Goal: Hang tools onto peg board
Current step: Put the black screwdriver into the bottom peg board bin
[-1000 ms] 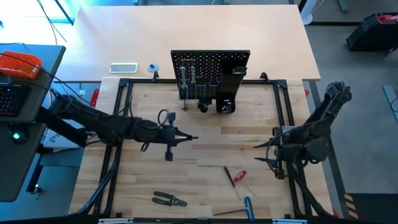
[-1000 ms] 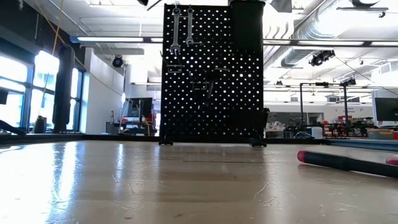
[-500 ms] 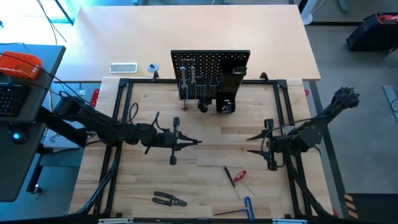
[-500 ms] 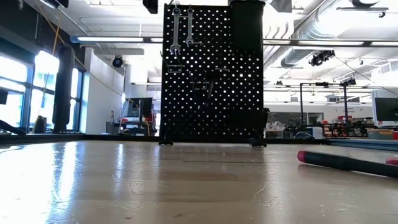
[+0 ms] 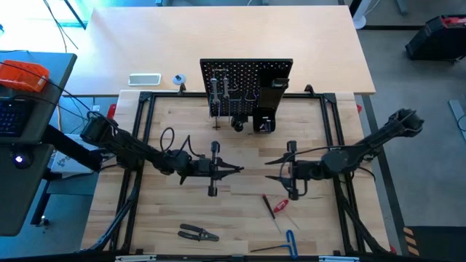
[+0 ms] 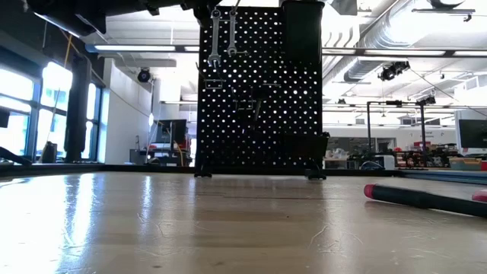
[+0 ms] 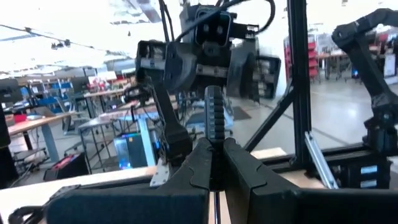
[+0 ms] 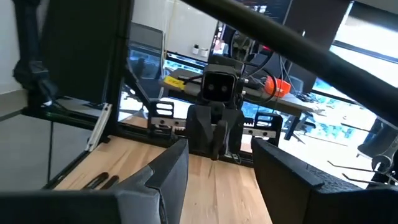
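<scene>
The black peg board (image 5: pixel 246 80) (image 6: pixel 259 91) stands upright at the table's far middle, with two silver wrenches (image 6: pixel 221 34) hanging near its top. My left gripper (image 5: pixel 231 169) (image 7: pixel 214 149) hovers over the table's middle, shut on a narrow dark ribbed tool (image 7: pixel 214 118). My right gripper (image 5: pixel 267 169) (image 8: pixel 217 165) faces it from the right, open and a short way off. Lying flat near the front edge are the black-handled pliers (image 5: pixel 198 233), the red-handled screwdriver (image 5: pixel 275 207) (image 6: pixel 422 198) and the blue-handled hex key (image 5: pixel 287 241). My left gripper pinches the ribbed tool's handle near the thin shaft between its two fingers. The fingers lie roughly level, coming from the table's left, and the tool stands upright across their tips, handle up and shaft down. It is lifted clear of the table.
A black frame (image 5: pixel 145 131) runs round the wooden work area. Beyond the peg board, a white flat item (image 5: pixel 144 78) and a small round thing (image 5: pixel 178 79) lie on the far table. Bare wood lies between the board and my grippers.
My left gripper has moved toward the table's right and sunk, tipping up toward level, still shut on the tool. My right gripper has swung toward the table's left, staying open. The two now face each other over the middle.
</scene>
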Action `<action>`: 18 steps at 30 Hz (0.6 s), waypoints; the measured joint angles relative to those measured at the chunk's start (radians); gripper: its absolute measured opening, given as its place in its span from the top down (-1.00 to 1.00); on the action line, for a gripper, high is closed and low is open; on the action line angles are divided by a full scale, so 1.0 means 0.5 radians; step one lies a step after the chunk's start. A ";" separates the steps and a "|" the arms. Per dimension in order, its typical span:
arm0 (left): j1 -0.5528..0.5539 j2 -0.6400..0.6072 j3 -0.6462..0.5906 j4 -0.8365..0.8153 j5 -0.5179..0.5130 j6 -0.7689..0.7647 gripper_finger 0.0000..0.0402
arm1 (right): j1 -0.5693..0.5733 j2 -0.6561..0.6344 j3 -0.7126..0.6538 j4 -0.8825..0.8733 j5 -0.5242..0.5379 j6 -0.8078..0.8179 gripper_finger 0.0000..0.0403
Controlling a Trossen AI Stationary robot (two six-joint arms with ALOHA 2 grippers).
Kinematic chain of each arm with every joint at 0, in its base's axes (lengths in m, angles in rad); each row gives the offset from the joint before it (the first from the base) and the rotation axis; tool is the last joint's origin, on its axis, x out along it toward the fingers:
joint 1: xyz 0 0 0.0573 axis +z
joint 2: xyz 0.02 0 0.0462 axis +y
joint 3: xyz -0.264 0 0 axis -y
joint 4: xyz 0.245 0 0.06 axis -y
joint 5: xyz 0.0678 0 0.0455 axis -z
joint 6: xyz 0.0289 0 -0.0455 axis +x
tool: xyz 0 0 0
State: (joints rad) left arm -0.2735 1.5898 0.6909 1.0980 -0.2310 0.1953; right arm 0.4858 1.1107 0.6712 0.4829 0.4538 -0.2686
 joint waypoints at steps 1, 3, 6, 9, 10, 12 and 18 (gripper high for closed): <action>0.000 0.012 0.000 0.021 0.006 0.000 0.95 | -0.013 0.034 0.000 0.046 -0.004 0.002 0.14; 0.007 0.040 0.000 0.066 0.028 -0.001 0.95 | -0.037 0.096 0.000 0.144 -0.020 0.000 0.14; 0.011 0.063 0.000 0.113 0.026 -0.006 0.95 | -0.076 0.175 0.000 0.273 -0.073 0.002 0.14; 0.013 0.068 0.000 0.144 0.026 -0.005 0.95 | -0.119 0.239 0.000 0.324 -0.094 0.040 0.14; 0.013 0.068 0.000 0.144 0.026 -0.004 0.95 | -0.132 0.258 0.000 0.341 -0.095 0.058 0.14; 0.015 0.068 0.000 0.144 0.027 -0.004 0.95 | -0.152 0.286 0.000 0.353 -0.096 0.101 0.14; 0.036 0.068 0.000 0.141 0.063 -0.004 0.95 | -0.222 0.357 0.000 0.527 -0.265 0.187 0.14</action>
State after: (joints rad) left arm -0.2554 1.6238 0.6910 1.1687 -0.1995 0.1932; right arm 0.3747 1.2892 0.6712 0.7465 0.3212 -0.1752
